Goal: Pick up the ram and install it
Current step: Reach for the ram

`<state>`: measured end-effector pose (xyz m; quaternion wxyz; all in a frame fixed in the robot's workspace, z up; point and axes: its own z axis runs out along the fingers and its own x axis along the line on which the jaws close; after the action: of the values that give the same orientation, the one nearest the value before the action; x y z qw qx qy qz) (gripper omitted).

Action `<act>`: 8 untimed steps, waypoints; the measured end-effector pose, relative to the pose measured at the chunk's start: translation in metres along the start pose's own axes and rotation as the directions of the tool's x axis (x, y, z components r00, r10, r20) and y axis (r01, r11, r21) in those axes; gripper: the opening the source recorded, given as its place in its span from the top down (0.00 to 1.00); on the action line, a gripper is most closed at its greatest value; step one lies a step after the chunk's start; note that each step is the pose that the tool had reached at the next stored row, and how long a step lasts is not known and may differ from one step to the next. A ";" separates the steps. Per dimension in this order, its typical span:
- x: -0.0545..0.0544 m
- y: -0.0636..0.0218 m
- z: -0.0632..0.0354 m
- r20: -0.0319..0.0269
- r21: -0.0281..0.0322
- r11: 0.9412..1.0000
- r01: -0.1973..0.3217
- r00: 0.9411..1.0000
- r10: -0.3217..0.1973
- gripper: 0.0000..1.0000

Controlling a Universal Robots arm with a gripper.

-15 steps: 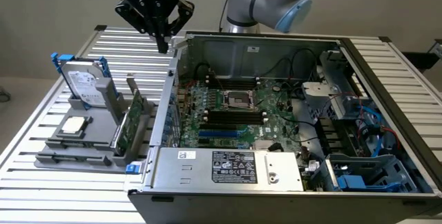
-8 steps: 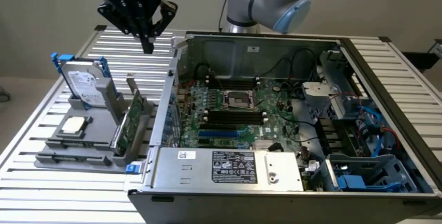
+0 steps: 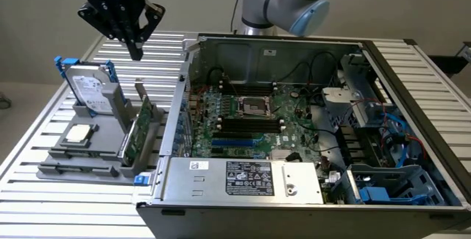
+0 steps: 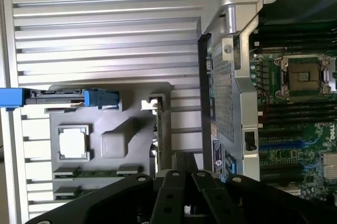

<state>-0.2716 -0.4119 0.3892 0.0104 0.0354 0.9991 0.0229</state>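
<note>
On the slatted metal table, at the exterior view's left, there's a grey holder with a bunch of parts parked in it. A hard drive with blue rails stands upright at one end, a processor chip lies flat in the middle, and a wider green card stands on edge along the side nearest the computer.

The ram is sitting edge-up in a slot of that holder. It's just beside the processor chip, on the side away from the hard drive. From the wrist view it's only a thin green strip between grey clips, and there's another strip like it in the next slot over.

The gripper hangs in the air above the holder, up over the side nearest the computer. Its fingers are pinched all the way together with nothing in them, and it's well apart from the ram.

At the exterior view's right, the computer case lies open. You can see the motherboard's processor socket, the long black slots next to it, and a power supply along the near edge.
</note>
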 end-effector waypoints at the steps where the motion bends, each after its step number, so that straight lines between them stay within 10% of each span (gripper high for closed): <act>1: 0.004 -0.0013 0.0003 0.000 0.000 1.000 0.000 1.000 0.000 0.89; 8: 0.030 -0.0131 0.0027 0.000 0.000 1.000 0.000 1.000 0.000 0.89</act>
<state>-0.3020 -0.4227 0.3854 0.0102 0.0353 0.9991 0.0227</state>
